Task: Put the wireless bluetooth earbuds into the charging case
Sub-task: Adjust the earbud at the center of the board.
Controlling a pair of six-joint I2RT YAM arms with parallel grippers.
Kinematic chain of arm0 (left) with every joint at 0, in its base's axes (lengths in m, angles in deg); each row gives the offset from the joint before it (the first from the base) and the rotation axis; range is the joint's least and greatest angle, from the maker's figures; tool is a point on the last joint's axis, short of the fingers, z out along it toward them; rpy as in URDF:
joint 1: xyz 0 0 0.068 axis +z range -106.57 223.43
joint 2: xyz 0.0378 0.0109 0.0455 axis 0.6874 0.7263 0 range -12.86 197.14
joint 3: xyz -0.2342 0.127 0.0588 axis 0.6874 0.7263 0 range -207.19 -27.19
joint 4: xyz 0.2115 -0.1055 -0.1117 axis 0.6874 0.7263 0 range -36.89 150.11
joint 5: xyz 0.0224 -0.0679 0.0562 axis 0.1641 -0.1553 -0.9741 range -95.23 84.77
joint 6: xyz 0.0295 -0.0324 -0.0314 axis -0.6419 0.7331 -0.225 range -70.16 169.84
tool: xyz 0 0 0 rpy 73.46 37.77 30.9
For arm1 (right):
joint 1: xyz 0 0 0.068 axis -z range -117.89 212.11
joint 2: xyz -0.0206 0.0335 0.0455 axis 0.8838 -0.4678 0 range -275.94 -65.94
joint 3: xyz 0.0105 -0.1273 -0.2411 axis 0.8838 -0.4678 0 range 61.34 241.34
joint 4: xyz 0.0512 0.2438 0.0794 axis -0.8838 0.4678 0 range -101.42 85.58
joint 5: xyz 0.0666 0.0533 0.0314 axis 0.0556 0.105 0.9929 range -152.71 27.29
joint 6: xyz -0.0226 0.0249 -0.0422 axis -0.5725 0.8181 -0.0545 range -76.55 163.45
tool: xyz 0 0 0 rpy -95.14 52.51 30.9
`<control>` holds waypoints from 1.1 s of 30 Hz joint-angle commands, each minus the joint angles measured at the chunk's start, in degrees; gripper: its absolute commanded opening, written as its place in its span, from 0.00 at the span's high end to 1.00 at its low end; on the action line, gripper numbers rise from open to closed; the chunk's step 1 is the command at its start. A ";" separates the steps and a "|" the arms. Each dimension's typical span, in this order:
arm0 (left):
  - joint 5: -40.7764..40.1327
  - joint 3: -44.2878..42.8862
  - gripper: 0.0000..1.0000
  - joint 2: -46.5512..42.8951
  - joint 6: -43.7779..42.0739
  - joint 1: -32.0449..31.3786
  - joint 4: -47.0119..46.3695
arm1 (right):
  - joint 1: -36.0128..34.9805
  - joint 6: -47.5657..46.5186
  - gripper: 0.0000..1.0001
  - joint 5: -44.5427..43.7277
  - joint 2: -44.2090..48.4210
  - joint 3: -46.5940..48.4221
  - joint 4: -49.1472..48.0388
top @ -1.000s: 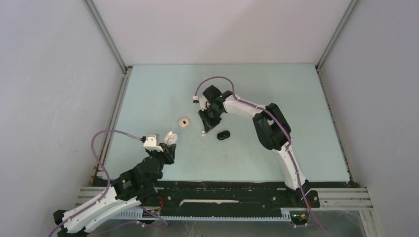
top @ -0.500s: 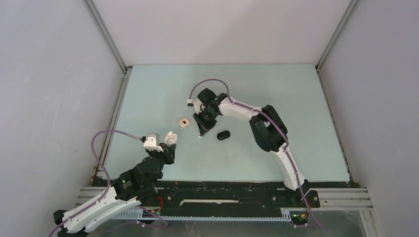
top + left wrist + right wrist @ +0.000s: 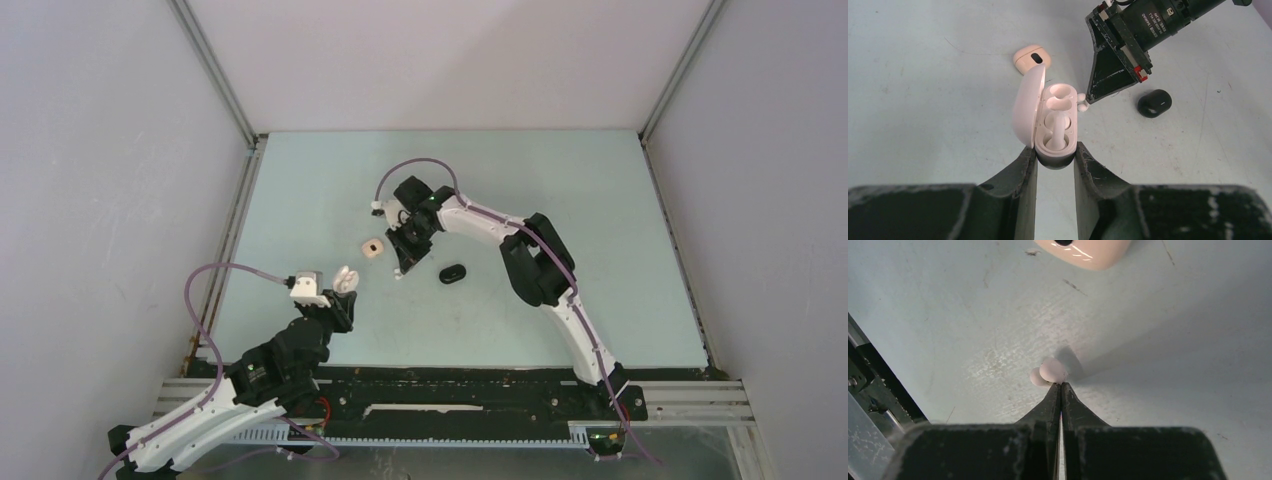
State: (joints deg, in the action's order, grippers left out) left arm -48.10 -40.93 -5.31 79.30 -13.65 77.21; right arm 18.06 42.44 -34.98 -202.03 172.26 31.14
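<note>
My left gripper point(image 3: 1055, 152) is shut on the base of an open white charging case point(image 3: 1058, 117), lid swung left; in the top view the case point(image 3: 345, 278) is at the near left. One white earbud point(image 3: 1055, 131) sits in its near slot, and the far slot looks empty. My right gripper point(image 3: 1060, 385) is shut, pinching a pale earbud point(image 3: 1053, 371) at its very tips, above the table. In the left wrist view this earbud point(image 3: 1081, 101) hangs just right of the case's far end. In the top view the right gripper point(image 3: 400, 270) is right of and beyond the case.
A closed pale pink case point(image 3: 372, 247) lies left of the right gripper; it also shows in the left wrist view point(image 3: 1032, 57) and the right wrist view point(image 3: 1083, 247). A black case point(image 3: 453, 272) lies to its right. Enclosure walls surround the table.
My right gripper has moved left with the earbud, closer to the pink case and the held white case. The left arm has not moved.
</note>
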 commanded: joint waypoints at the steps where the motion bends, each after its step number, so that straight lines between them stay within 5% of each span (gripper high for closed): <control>1: -0.37 -2.01 1.00 -0.11 -0.76 0.14 -1.77 | -0.53 -3.78 1.00 1.36 2.69 1.28 0.41; 15: 2.05 -1.07 1.00 0.26 -2.09 0.17 -4.33 | 1.32 -19.41 1.00 1.78 16.94 -7.27 7.15; 26: 11.93 3.20 1.00 11.35 -8.62 0.21 -22.25 | -4.83 -37.71 1.00 -22.99 45.03 -30.66 3.46; 33: 13.56 3.38 1.00 15.54 -10.20 0.21 -28.21 | -7.95 -52.52 1.00 -24.63 49.60 -37.90 19.30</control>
State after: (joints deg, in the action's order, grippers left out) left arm -36.04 -37.36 9.94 71.32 -13.65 56.27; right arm 10.93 1.54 -56.57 -153.77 139.32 39.87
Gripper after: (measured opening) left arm 0.299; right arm 0.006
